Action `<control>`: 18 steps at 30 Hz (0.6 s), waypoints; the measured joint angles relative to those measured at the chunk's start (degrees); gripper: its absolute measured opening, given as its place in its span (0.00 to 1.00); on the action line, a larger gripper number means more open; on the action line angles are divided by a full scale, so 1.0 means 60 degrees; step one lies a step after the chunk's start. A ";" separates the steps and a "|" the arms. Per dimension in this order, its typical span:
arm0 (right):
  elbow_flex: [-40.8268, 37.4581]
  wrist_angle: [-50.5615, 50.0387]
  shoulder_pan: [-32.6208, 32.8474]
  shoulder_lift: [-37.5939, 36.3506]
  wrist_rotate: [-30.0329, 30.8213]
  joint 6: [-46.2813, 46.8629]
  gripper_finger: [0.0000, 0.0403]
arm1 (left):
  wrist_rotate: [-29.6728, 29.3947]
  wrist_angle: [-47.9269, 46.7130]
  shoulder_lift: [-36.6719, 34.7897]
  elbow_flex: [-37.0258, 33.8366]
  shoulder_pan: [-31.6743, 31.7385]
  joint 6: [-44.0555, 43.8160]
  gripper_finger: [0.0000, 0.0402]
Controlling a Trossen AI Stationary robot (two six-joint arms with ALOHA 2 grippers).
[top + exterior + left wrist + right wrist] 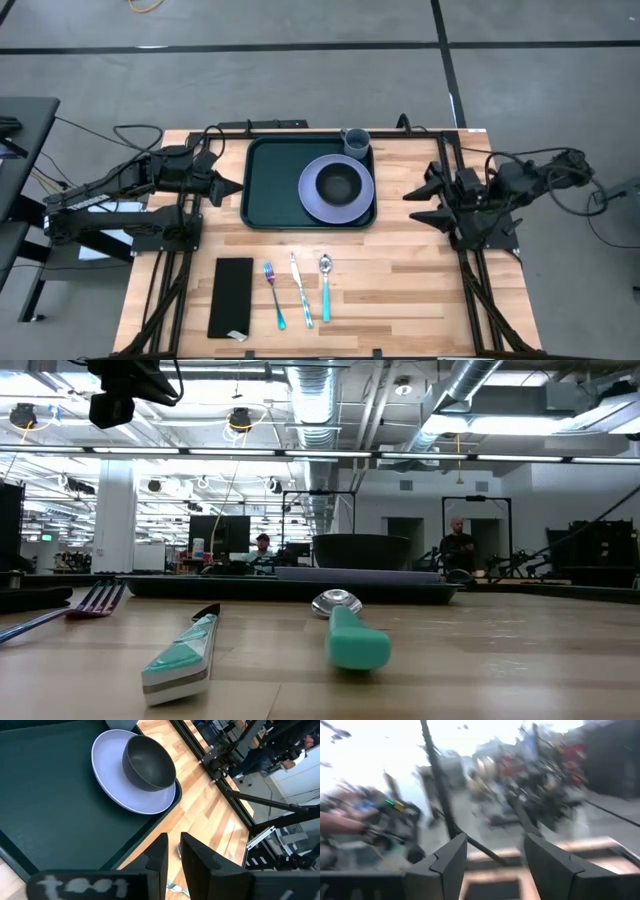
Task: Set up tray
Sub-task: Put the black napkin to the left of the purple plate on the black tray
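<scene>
The dark green tray (272, 185) lies flat at the table's far middle. On its right half rests a lavender plate (318, 195) with a dark bowl (340, 183) on it, and a grey-blue cup (356, 142) stands at the tray's far right corner. My left gripper (236, 186) is shut and sits at the tray's left rim, its fingers (160, 857) above the tray's edge (135, 845). My right gripper (418, 205) is partly open and held over the table to the right of the tray, pointing toward it; its fingers (450, 860) are a little apart.
A fork (274, 296), a knife (300, 290) and a teal-handled spoon (325, 288) lie side by side near the table's near edge, right of a narrow black flat rectangle (232, 297). Bare wood lies between the cutlery and the tray. People sit in the room beyond (458, 540).
</scene>
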 joint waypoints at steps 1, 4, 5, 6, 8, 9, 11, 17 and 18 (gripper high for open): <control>-0.0485 0.0714 -0.0214 -0.0207 -0.0493 0.0003 0.47 | -0.0043 -0.0001 0.0000 0.0000 0.0001 -0.0004 0.09; -0.1694 0.2592 -0.0840 -0.0621 -0.1687 0.0002 0.47 | -0.0217 -0.0015 0.0000 0.0000 0.0000 -0.0004 0.09; -0.2020 0.3115 -0.1044 -0.0705 -0.2014 0.0000 0.47 | -0.0288 -0.0032 0.0000 0.0000 0.0000 -0.0004 0.09; -0.2314 0.3545 -0.1236 -0.0761 -0.2242 0.0001 0.47 | -0.0354 -0.0070 0.0000 0.0000 0.0000 -0.0004 0.09; -0.2827 0.4378 -0.1573 -0.0765 -0.2387 0.0072 0.47 | -0.0444 -0.0137 0.0000 0.0000 0.0002 0.0006 0.09; -0.3042 0.4671 -0.1737 -0.0750 -0.2397 0.0119 0.47 | -0.0471 -0.0152 0.0000 0.0000 0.0002 0.0027 0.09; -0.3460 0.5186 -0.2019 -0.0738 -0.2397 0.0154 0.47 | -0.0498 -0.0250 -0.0004 0.0000 0.0000 0.0090 0.09; -0.4555 0.6889 -0.2502 -0.0686 -0.2590 0.0156 0.47 | -0.0279 -0.0738 0.0000 0.0000 0.0000 0.0438 0.09; -0.4789 0.7234 -0.2534 -0.0695 -0.2650 0.0083 0.47 | -0.0184 -0.0813 0.0000 0.0000 0.0004 0.0538 0.09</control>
